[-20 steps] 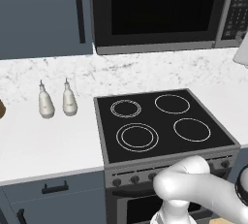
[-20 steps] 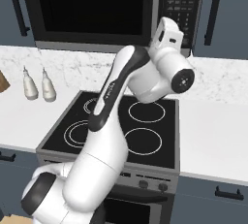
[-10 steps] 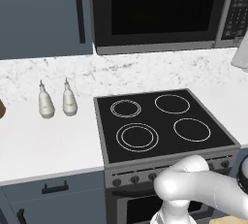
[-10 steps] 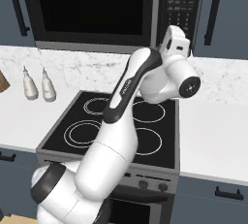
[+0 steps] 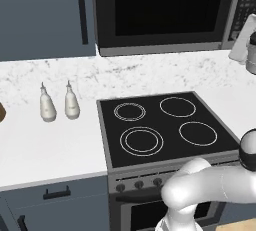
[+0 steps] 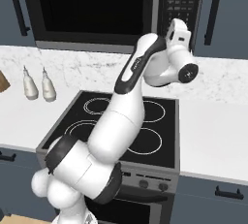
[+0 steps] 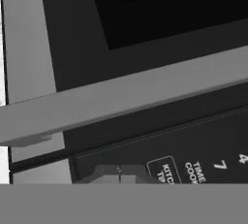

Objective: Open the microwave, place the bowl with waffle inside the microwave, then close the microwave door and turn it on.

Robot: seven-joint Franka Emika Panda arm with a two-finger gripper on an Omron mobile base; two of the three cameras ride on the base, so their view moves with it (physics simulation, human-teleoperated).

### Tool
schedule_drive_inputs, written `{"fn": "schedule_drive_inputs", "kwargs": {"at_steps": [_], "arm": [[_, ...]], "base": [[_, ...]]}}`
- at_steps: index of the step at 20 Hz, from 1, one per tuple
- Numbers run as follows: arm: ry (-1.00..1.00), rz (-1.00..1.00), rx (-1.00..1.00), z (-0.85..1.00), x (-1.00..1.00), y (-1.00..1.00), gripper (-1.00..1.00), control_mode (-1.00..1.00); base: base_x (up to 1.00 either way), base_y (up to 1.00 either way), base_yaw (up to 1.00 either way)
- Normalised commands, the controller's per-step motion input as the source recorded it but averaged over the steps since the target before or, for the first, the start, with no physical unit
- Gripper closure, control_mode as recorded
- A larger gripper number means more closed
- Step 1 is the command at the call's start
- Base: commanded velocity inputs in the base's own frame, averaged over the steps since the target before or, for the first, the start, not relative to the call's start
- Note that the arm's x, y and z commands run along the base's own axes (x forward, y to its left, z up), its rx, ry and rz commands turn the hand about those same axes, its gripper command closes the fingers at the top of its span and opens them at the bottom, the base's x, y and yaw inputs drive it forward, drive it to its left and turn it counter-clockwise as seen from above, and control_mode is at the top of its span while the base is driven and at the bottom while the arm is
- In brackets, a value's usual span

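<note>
A white marble counter (image 5: 45, 147) bears two pale bottles (image 5: 59, 103) beside the stovetop (image 5: 162, 125).

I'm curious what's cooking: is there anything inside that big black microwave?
The microwave is shut, and the microwave door is dark glass showing only black. Whatever is inside is hidden; nothing can be made out through it.

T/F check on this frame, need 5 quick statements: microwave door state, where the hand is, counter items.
1. The microwave door is shut. True.
2. The gripper is raised in front of the keypad strip. True.
3. Two white bottles stand right of the stovetop. False: they stand on the counter to its left.
4. A pot sits on a stovetop ring. False: all four rings are bare.
5. The hand view looks at the bottles. False: it shows the microwave's grey trim and keypad labels.
</note>
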Motion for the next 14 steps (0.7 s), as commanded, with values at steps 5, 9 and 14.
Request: {"fn": "schedule_drive_inputs", "kwargs": {"at_steps": [5, 9, 14], "arm": [[-0.06, -0.04, 0.0, -0.3, 0.24, -0.28, 1.0, -1.0], [-0.22, -0.05, 0.0, -0.04, -0.86, -0.3, 1.0, -1.0], [-0.24, -0.02, -0.02, -0.16, -1.0, -0.02, 1.0, -1.0]], "base": [[0.0, 0.0, 0.0], [0.0, 0.0, 0.0], [0.0, 0.0, 0.0]]}}
